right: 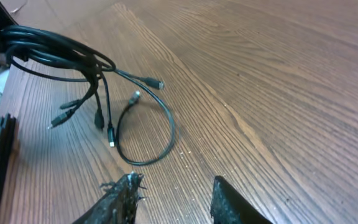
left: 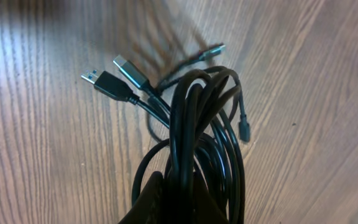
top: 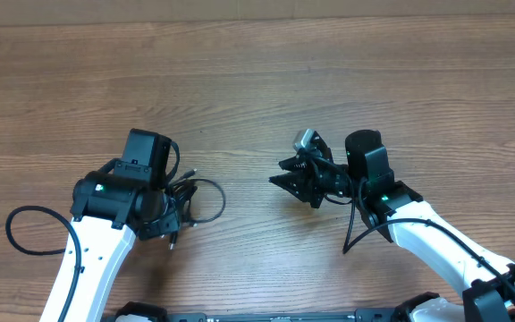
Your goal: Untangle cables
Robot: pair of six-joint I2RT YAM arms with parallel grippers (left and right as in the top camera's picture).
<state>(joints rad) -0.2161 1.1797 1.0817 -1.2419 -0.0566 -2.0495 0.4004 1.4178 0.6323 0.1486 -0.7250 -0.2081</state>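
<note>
Left jaws: pinching the cables (left: 204, 124) as 1 bundle, apparently lifted so plug ends (left: 129, 71) hang loose over the bench (top: 257, 80). Right jaws: spread, empty, well above the bench, facing 1 slack loop (right: 174, 130) lying flat; probably poised to draw that strand out.

In my left wrist view the lower edge cuts off my left gripper (left: 180, 210). Only dark finger stubs show, and the place where they pinch the cables (left: 197, 124) is at the lower edge. From overhead, my left wrist covers this gripper and part of the bundle. The far small plug (left: 215, 48) is blurred, so I cannot tell its type. In my right wrist view the lower edge cuts my right gripper (right: 173, 202), fingers apart, and the bundle runs out at the left edge.
</note>
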